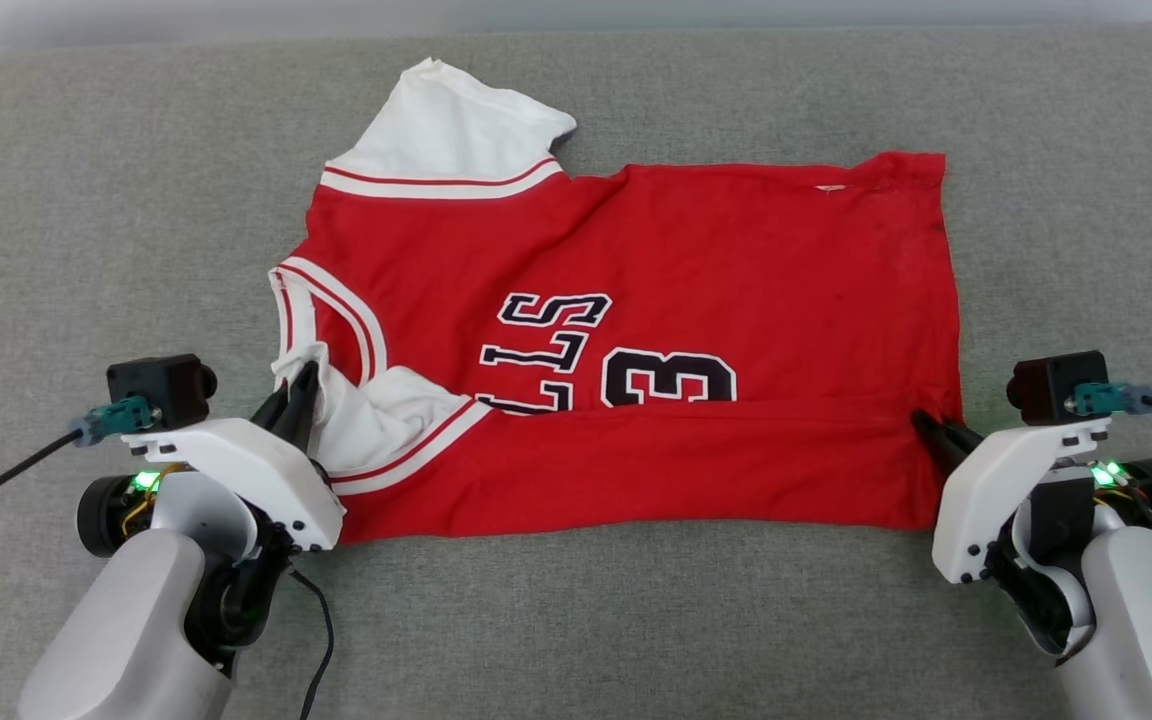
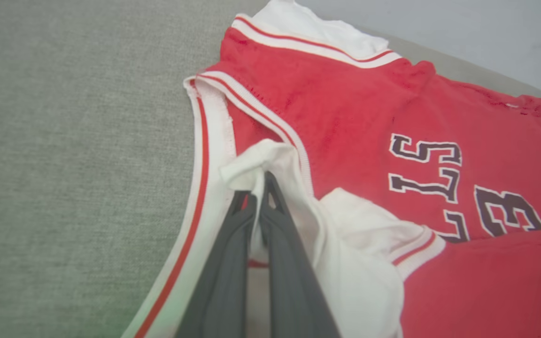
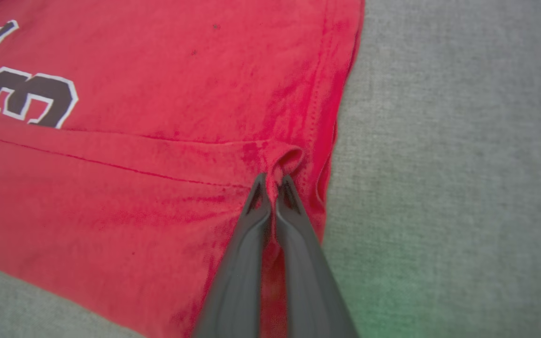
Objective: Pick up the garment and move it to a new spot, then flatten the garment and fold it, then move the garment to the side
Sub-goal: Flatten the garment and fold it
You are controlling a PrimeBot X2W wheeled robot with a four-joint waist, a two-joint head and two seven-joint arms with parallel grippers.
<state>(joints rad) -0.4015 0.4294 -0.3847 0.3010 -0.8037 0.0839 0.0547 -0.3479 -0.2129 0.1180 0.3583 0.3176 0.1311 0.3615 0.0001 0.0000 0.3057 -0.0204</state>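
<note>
Shirt (image 1: 696, 260): body was red. Sleeves (image 1: 446, 125) were white; trim (image 1: 436, 185) white with a thin red stripe, same banding at the collar (image 1: 331, 295). Letters (image 1: 551, 335) and "3" (image 1: 671, 378) were black, outlined white. Surface (image 1: 86, 200) was grey, fine woven fleck. Left gripper (image 1: 308, 375) and right gripper (image 1: 921, 420): fingers (image 1: 291, 405) dark grey, shells (image 1: 246, 450) white, lights (image 1: 144, 481) green, camera blocks (image 1: 156, 385) black, plugs (image 1: 121, 415) teal

Soft matt red cloth garment (image 1: 696, 260) (white sleeves) on coarse grey woven surface (image 1: 86, 200)
</note>
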